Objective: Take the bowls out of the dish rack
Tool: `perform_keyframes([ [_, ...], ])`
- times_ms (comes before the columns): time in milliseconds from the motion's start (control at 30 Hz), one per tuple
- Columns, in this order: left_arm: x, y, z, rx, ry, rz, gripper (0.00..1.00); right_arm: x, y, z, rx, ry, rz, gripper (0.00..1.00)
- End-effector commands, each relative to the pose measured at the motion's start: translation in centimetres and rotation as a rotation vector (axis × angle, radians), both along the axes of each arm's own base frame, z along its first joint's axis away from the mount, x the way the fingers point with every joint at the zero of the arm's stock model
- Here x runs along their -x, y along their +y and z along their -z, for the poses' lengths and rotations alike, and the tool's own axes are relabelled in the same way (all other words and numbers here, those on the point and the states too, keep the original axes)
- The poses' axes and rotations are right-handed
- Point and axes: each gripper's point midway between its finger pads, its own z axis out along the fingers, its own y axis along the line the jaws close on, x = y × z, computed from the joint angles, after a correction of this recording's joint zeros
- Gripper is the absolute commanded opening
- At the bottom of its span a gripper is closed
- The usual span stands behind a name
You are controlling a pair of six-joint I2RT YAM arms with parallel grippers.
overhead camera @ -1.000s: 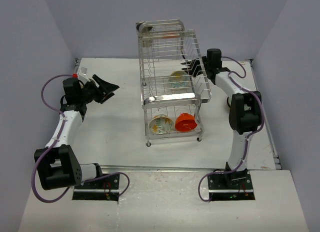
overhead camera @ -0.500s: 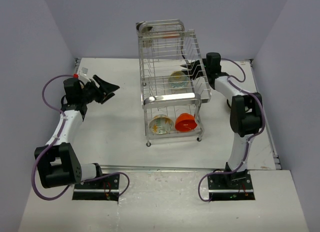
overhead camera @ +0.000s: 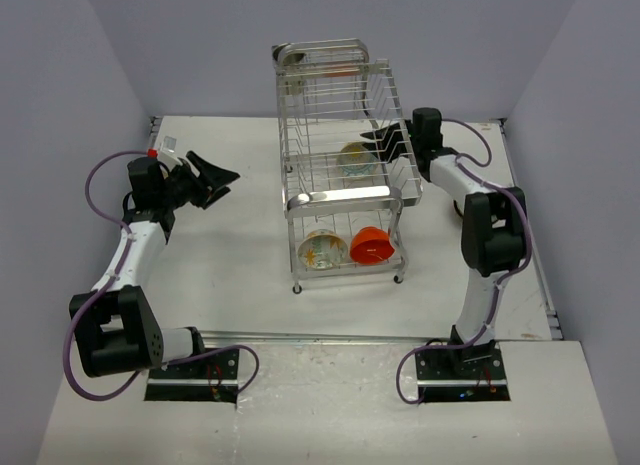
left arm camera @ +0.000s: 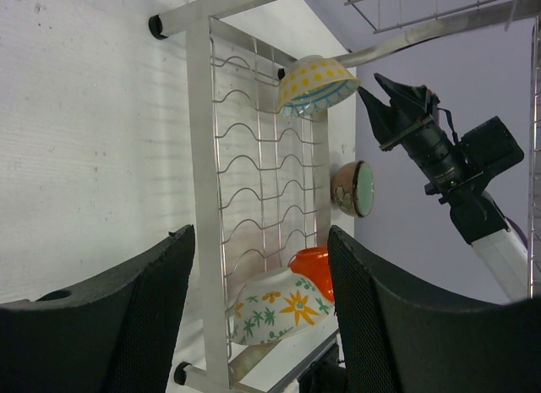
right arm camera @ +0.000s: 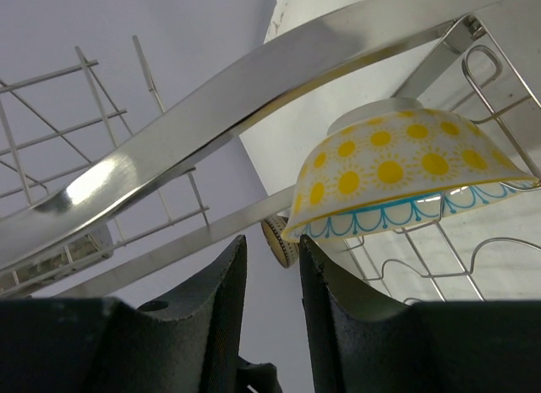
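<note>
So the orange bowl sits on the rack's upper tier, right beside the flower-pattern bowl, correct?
Not quite. The orange bowl sits on the lower tier of the rack, not the upper one. It is right beside the flower-pattern bowl, as you said. The top view shows both under the front bar.

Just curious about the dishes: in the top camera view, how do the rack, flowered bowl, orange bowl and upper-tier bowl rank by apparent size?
1. dish rack, by far.
2. flowered bowl.
3. orange bowl and upper-tier bowl: too alike to rank.
</note>
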Motion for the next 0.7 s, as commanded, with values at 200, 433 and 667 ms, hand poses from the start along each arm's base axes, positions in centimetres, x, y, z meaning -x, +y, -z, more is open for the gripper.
perform_keyframes([
  [200,-0.2,-0.2,-1.0,0.005,-0.051,0.013,0.65,1.4,0.1,-3.8,0.017,-0.127,-0.022,0.33],
  [433,-0.2,-0.2,-1.2,0.009,-0.054,0.018,0.65,0.9,0.6,-2.7,0.003,-0.093,-0.028,0.33],
  [667,-0.2,-0.2,-1.1,0.005,-0.052,0.015,0.65,-0.2,0.8,-2.6,-0.013,-0.085,-0.019,0.33],
])
